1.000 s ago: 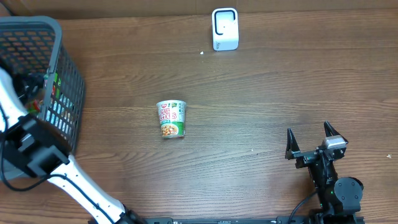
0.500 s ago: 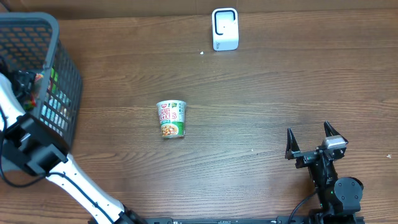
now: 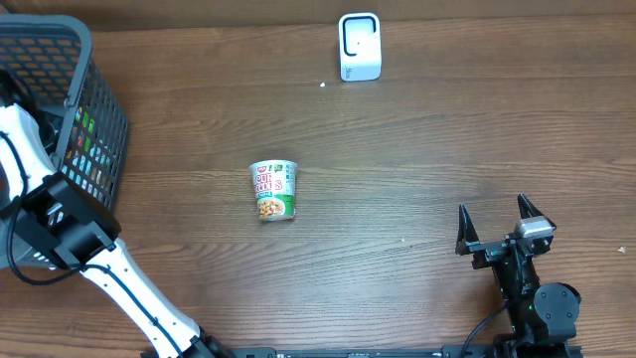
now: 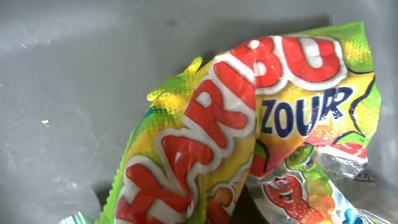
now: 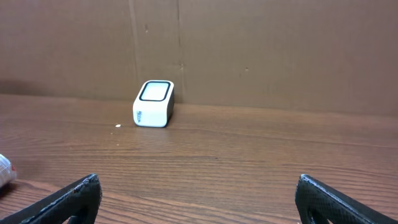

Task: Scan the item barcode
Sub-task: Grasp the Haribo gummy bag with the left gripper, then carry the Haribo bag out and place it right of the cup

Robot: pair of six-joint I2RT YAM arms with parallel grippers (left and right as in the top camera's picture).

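**Left hand clenched down in basket, right hand idle**

Left arm reaches into the grey basket at the table's left edge. Left hand is clenched, its fingers out of sight. Haribo sour bag fills the left wrist view, crumpled, lying on the basket floor; can't tell if it's pinched. Right hand is released, fingers spread wide, near the front right edge. Noodle cup lies on its side mid-table. White scanner stands at the far edge, well apart from both.

Left arm white, black joint blocks, black cable; right tool black, 2 pointed fingers
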